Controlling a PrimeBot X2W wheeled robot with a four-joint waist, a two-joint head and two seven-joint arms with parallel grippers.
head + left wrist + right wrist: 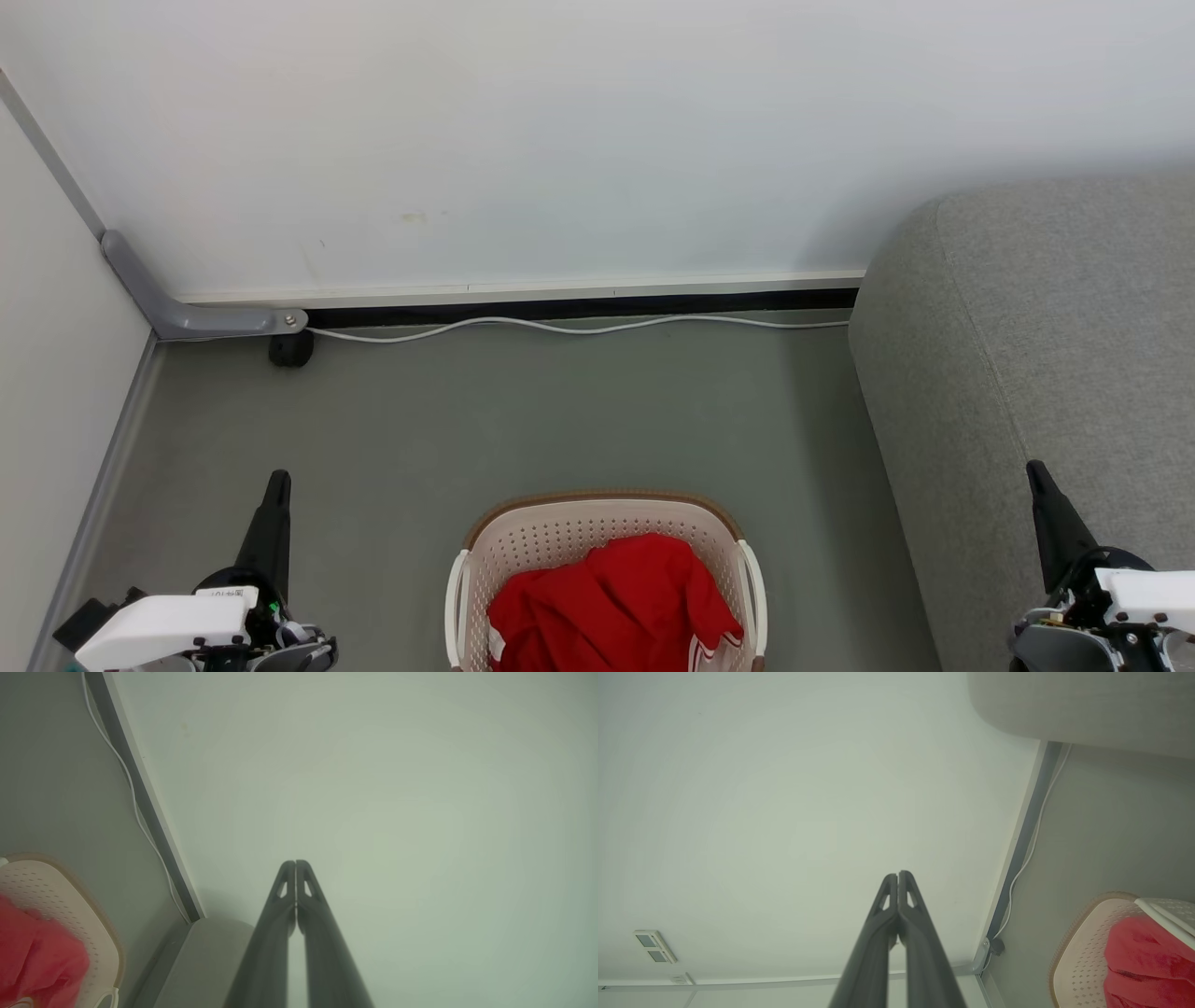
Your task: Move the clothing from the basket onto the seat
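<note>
Both closed and empty: left claw (278,480), right claw (1034,469). Best open one, pinch clothing (611,602) mid-bunch, lift clear of basket (597,519).

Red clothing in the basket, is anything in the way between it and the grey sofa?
Nothing visible blocks it. The red clothing lies in the basket; toward the grey sofa there is just the basket's own right wall and white handle, then floor.
</note>
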